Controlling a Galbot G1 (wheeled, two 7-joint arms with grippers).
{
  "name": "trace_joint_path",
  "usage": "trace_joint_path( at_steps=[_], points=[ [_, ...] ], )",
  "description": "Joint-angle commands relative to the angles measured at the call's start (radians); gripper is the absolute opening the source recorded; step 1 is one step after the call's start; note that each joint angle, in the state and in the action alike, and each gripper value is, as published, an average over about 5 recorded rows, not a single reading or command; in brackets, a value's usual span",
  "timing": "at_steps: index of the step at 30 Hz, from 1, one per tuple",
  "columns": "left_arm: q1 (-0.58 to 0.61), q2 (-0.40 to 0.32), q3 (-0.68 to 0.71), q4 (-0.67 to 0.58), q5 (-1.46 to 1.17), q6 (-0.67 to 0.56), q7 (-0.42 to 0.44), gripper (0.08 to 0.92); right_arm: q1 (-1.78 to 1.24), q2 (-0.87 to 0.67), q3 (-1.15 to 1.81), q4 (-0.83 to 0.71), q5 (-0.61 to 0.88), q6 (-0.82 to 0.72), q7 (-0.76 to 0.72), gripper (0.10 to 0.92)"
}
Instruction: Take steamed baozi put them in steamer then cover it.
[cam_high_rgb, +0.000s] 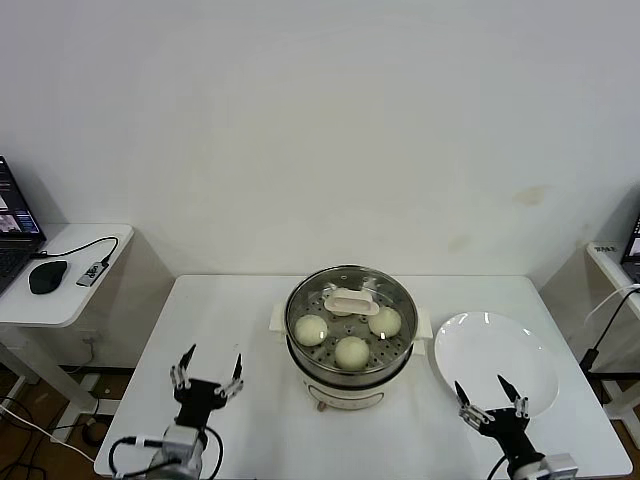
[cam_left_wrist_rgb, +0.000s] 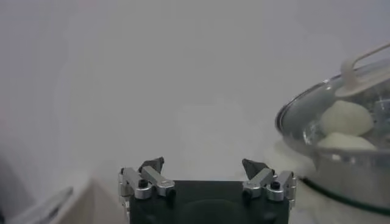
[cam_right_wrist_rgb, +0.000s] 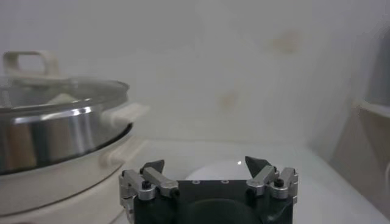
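Black-fingered and spread wide, the left gripper hangs over the near left part of the white table with nothing in it. The right gripper is equally wide open and empty at the near right, over the near rim of the bare white plate. Between them, mid-table, stands the steamer, shiny steel on a white base with white side handles. Inside, three steamed baozi show as smooth cream-white rounds on the perforated tray; a fourth shows partly behind the cover's handle. The cover, clear glass with a cream oblong handle, sits on the pot. Open tabletop lies left of the steamer; beyond the far edge is a plain wall.
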Motion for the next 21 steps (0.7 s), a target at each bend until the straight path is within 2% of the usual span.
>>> trace_joint_path(
  at_steps=[1,5,21],
  points=[
    [0.188,-0.008,-0.046,-0.028,-0.095,-0.025,0.012,0.823,-0.050,-0.015,-0.002,0.078,0.058,-0.093,-0.005,0.823],
    [0.182,-0.008,-0.046,-0.021,-0.084,0.013,0.014,0.823,-0.052,-0.014,0.003,0.096,0.021,-0.119,-0.005,0.823],
    [0.176,-0.013,-0.045,-0.016,-0.087,0.007,0.031,0.823,-0.041,0.005,0.001,0.066,-0.005,-0.101,0.004,0.823]
  ],
)
